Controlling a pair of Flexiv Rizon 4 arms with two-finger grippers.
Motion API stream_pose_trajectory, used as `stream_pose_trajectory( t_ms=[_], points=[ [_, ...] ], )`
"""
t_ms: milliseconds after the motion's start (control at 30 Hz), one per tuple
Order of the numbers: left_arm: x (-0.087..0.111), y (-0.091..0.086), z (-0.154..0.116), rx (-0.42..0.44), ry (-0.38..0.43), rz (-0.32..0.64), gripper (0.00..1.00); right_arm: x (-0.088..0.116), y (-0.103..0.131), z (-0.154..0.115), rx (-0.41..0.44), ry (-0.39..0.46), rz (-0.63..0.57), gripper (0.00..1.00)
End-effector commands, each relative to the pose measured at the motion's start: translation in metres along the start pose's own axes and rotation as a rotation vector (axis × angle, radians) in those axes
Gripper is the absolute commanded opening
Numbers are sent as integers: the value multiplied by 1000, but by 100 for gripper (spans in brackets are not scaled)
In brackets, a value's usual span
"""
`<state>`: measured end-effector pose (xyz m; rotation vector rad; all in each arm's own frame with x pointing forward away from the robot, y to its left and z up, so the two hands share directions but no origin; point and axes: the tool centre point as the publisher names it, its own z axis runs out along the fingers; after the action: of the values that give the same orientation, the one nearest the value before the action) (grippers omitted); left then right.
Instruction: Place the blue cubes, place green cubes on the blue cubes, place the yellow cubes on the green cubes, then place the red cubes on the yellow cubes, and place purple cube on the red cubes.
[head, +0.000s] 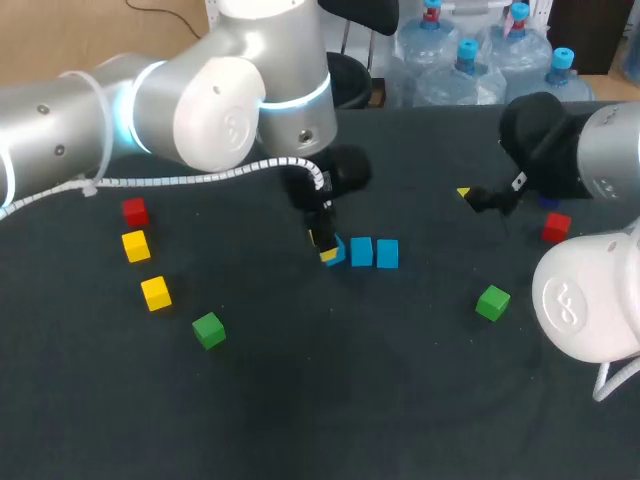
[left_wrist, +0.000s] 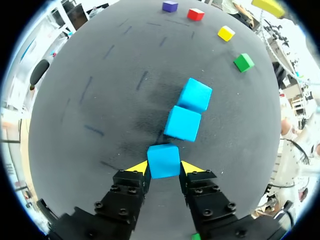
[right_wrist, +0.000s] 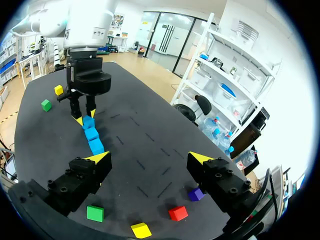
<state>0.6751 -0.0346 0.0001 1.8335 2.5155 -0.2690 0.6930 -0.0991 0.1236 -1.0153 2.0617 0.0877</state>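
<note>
Blue cubes (head: 361, 251) stand in a row of three mid-table. The third blue cube (left_wrist: 163, 161) sits between the left gripper's (left_wrist: 165, 168) yellow tips, which seem to pinch both its sides. The right gripper (right_wrist: 150, 158) hangs wide open and empty. Green cubes (head: 208, 329), yellow cubes (head: 136, 245), red cubes (head: 135, 211) and the purple cube (right_wrist: 195, 194) lie scattered and unstacked, so only the first layer looks nearly laid.

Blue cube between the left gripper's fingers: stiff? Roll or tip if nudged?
Probably rigid: the blue cube shows flat faces and sharp edges in the left gripper. Unlikely to roll or tip: squat, flat-sided. A nudge might slide it into the next blue cube, close ahead.
</note>
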Motion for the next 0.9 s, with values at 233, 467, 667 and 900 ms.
stream_pose_trajectory(
  t_ms=[233,467,667,900],
  points=[
    [8,2,1,6,-2,39,24,0,-1,-1,-2,1,0,100],
    [7,-2,-1,4,-23,122,31,0,-1,-1,-2,1,0,100],
    [8,-6,-4,1,-14,204,22,0,-1,-1,-2,1,0,100],
    [8,-8,-5,3,-1,259,20,0,-1,-1,-2,1,0,100]
  ],
)
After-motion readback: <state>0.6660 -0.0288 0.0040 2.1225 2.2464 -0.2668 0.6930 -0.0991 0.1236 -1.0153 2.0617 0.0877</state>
